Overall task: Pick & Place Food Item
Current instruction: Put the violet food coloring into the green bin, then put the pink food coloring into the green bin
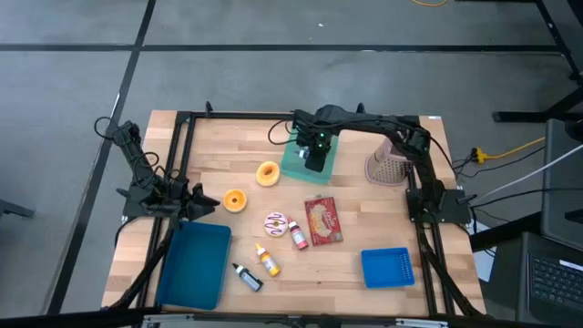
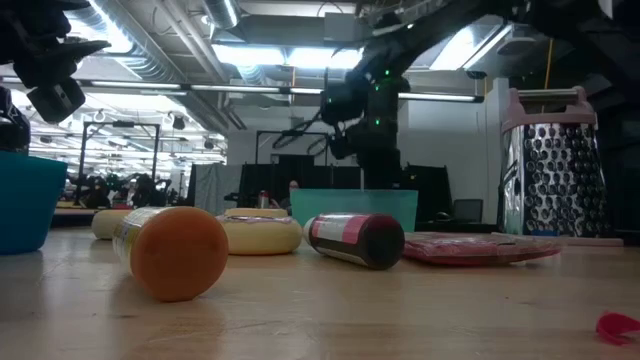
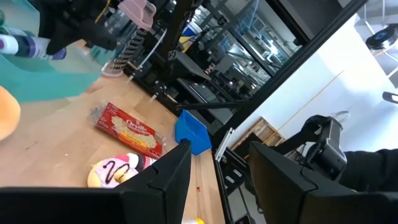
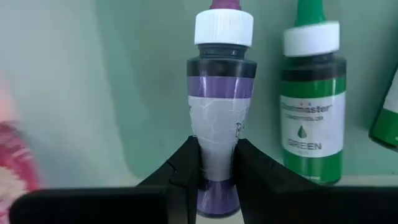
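Purple food colour bottle sits pinched in the right hand, over the pale green bin, beside a green bottle lying below. Likely next: lower and let go. Left hand waits spread at the desk edge.

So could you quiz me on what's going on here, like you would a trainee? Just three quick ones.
1. True or false: the right gripper is shut on a purple bottle.
2. Which bottle lies in the teal bin beside the purple one? A) green B) yellow C) black
3. Fill in: the left gripper waits near the table's left edge, above the ____ tray.

Key:
1. True; its fingers pinch the bottle's lower body in the right wrist view.
2. A; the green bottle has "GREEN" on its label.
3. Blue.
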Motion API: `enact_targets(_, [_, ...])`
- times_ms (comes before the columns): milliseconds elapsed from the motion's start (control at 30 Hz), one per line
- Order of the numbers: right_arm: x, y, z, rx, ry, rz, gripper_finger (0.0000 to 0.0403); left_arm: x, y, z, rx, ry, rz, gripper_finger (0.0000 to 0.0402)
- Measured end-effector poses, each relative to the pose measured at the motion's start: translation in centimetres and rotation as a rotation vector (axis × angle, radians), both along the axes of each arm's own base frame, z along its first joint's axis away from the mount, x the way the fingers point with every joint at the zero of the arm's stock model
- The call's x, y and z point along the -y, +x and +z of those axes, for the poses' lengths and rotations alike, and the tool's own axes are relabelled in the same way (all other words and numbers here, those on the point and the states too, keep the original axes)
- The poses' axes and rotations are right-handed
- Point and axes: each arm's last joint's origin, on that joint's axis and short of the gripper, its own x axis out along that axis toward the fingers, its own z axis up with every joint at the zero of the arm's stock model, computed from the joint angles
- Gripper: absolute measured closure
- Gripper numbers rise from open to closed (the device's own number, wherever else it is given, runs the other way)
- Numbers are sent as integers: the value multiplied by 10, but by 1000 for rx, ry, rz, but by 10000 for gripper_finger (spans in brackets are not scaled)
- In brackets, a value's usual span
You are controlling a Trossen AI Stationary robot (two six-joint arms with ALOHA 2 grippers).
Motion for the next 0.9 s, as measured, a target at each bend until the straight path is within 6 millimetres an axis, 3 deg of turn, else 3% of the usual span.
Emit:
enact_targets(467, [36,-15,-7,-5,-10,-94,320,-1,0,0,-3,-2,26,245])
enact_targets(900, [37,-15,-7,7,27,-137,177,-1,0,0,-3,-2,28,245])
